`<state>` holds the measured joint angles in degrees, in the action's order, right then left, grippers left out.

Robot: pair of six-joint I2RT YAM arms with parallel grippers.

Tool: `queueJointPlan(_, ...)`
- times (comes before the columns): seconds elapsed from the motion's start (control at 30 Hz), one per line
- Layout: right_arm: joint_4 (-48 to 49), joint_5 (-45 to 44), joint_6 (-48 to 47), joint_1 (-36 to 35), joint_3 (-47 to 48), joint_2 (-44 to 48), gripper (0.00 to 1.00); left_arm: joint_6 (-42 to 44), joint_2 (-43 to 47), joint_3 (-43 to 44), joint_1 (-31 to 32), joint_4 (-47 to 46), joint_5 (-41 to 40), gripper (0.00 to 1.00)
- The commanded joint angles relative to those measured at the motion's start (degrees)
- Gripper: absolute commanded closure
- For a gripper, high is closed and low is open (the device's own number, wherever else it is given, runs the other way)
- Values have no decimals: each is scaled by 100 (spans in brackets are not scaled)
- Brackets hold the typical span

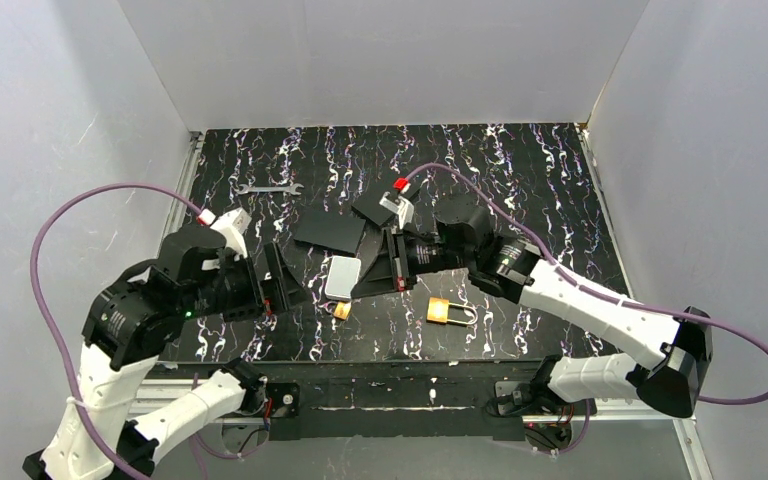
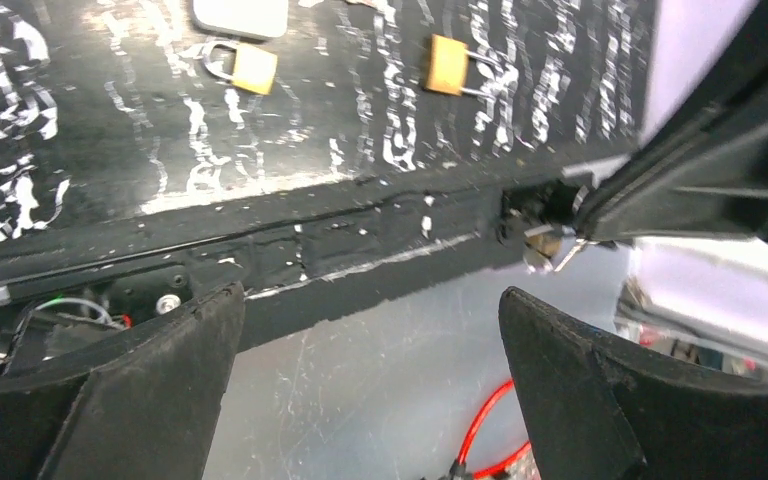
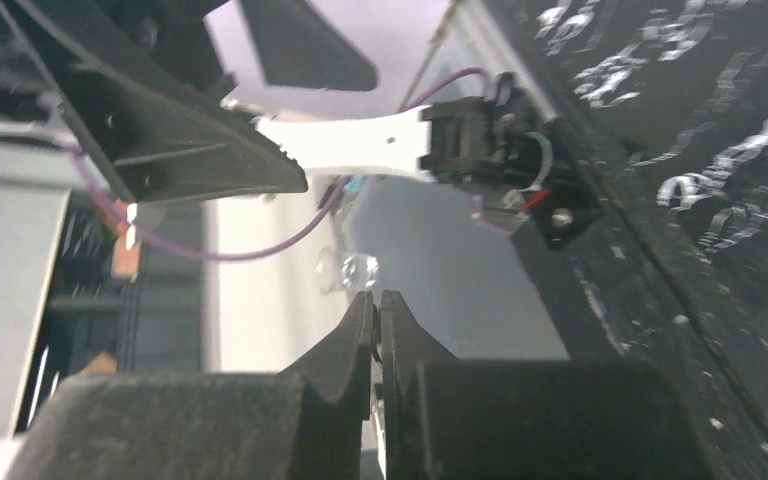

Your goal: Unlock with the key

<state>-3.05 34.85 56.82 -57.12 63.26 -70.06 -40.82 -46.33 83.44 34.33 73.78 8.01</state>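
Note:
Two brass padlocks lie on the black marbled mat, one (image 1: 341, 310) beside a pale box and one (image 1: 440, 311) further right; the left wrist view shows both (image 2: 253, 68) (image 2: 447, 65). My right gripper (image 1: 365, 285) hangs high over the mat, shut (image 3: 375, 300) with a thin piece pinched between its fingertips. In the left wrist view a small metal key (image 2: 548, 245) glints at the tip of that gripper. My left gripper (image 1: 285, 290) is just left of it, wide open (image 2: 370, 300) and holding nothing.
A pale rounded box (image 1: 343, 277) sits between the grippers. Black flat plates (image 1: 330, 230) and a small wrench (image 1: 270, 188) lie further back. The table's front rail (image 2: 360, 240) and a red cable (image 2: 485, 425) are below the left gripper. White walls enclose the mat.

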Motion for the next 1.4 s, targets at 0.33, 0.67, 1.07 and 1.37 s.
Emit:
queueJointPlan(0.33,-3812,-4053,205,35,697,635,99,-2032,-196,-1666,-5,391,-1255,10)
queueJointPlan(0.67,-4252,-5663,-67,35,927,1492,99,-2985,-973,-2558,-5,93,-975,10)
queueJointPlan(1.07,-4510,-5021,-790,43,794,1501,99,-3871,-1384,-2934,-3,-878,-1045,16)
queueJointPlan(1.37,-4300,-4608,-986,105,898,1181,99,-3924,-1320,-3145,-4,-1657,-1150,17)
